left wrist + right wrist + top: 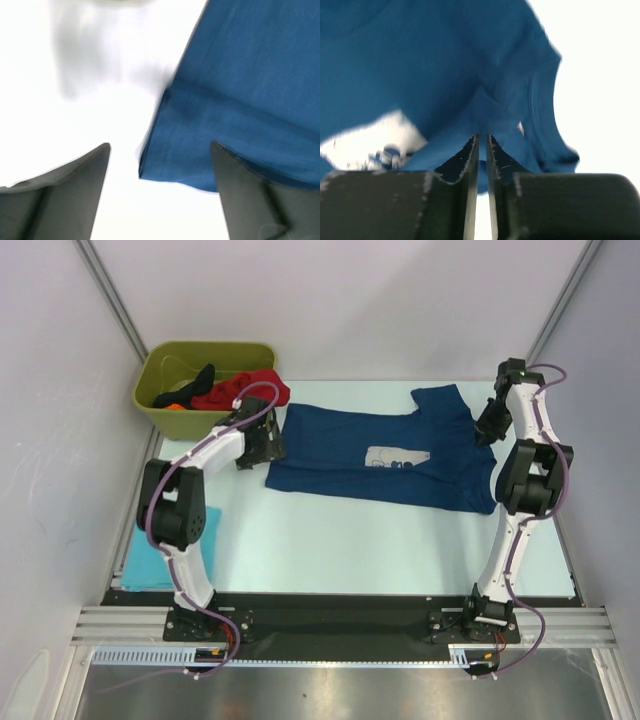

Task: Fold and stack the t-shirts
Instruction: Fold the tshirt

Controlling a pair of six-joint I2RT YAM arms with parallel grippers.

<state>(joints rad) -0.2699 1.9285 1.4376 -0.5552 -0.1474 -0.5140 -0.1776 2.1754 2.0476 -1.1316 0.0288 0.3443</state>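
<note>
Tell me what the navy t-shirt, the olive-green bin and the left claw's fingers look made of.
Navy blue cloth t-shirt: soft matte fabric; fine weave shows up close, and it wrinkles. Olive-green rectangular bin: likely moulded plastic, smooth walls, rounded rim. Dark fingers of the left claw: matte grey-black, probably plastic or rubber; the look leaves it open.

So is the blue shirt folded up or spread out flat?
Partly folded. The navy t-shirt lies on the table, print facing up, one sleeve sticking out; the right gripper hovers over its cloth.
</note>
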